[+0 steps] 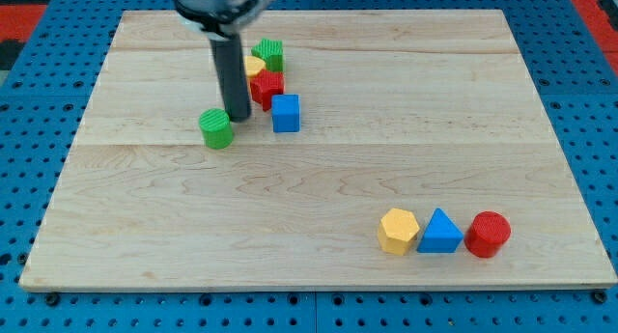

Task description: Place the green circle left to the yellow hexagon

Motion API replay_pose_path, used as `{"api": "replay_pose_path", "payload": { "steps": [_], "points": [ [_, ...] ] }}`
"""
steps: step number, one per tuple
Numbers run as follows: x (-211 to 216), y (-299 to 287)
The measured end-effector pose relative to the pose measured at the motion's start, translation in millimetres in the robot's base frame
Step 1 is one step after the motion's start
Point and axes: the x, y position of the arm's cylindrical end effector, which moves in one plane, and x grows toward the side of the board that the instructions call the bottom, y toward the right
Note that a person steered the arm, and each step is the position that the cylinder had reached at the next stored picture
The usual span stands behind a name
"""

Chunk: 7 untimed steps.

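My tip (238, 116), a rod without pincer, touches the green round block (216, 128) at its upper right, far from the yellow hexagon block (398, 230)

Straight dark rod hangs upright from dark arm head just left of centre; my tip (238, 117) down at worktop level.

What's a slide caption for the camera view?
My tip sits just right of the green circle; the yellow hexagon waits far off at the view's bottom right.
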Motion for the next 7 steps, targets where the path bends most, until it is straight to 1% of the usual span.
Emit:
{"api": "replay_pose_path", "payload": {
  "steps": [1,2,3,4,5,6,7],
  "points": [
    [6.4,-53.9],
    [23.7,25.8],
    [70.3,52.1],
    [31.6,31.0],
    [25.5,-10.4],
    [46.0,-18.9],
    [76.8,1.0]
  ]
}}
